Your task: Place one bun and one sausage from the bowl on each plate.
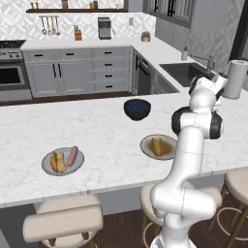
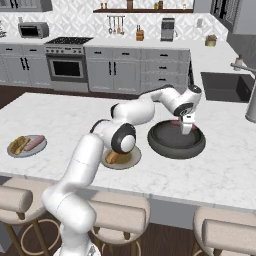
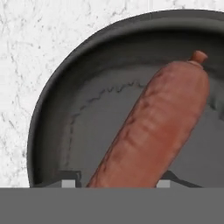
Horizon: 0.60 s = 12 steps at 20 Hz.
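While the wrinkled pinkish-red sausage lies in the wide black pan, the gripper sits over it (grip unclear). Grey plate has both foods; the cream-rimmed plate needs this sausage.

A wide shallow black pan is sitting on the white marble counter. Padded stools are standing along the counter's near edge.
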{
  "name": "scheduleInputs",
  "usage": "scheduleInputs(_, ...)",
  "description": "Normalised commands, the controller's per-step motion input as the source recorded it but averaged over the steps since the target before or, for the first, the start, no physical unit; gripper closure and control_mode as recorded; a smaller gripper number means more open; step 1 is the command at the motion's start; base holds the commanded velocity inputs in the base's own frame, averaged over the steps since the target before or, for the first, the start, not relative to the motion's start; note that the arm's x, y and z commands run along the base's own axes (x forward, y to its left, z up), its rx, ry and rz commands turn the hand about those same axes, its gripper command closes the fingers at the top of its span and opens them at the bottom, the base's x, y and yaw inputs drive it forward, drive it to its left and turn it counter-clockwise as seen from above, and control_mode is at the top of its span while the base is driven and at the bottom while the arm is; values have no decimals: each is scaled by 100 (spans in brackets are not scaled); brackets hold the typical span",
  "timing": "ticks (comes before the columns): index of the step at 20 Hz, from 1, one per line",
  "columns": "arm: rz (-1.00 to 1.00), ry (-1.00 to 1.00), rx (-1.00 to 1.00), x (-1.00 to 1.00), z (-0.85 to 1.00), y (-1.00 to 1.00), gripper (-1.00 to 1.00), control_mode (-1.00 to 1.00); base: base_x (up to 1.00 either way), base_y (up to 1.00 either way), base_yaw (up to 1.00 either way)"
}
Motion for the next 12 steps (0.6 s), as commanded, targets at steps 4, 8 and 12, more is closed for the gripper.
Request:
scheduleInputs(4, -2, 0, 9, -77, 16, 44, 100, -100, 0, 0, 0)
scheduleInputs(8, -2, -6, 4, -75, 26, 60, 100, -100, 0, 0, 0)
scheduleInputs(12, 0, -17, 0, -71, 43, 87, 100, -100, 0, 0, 0)
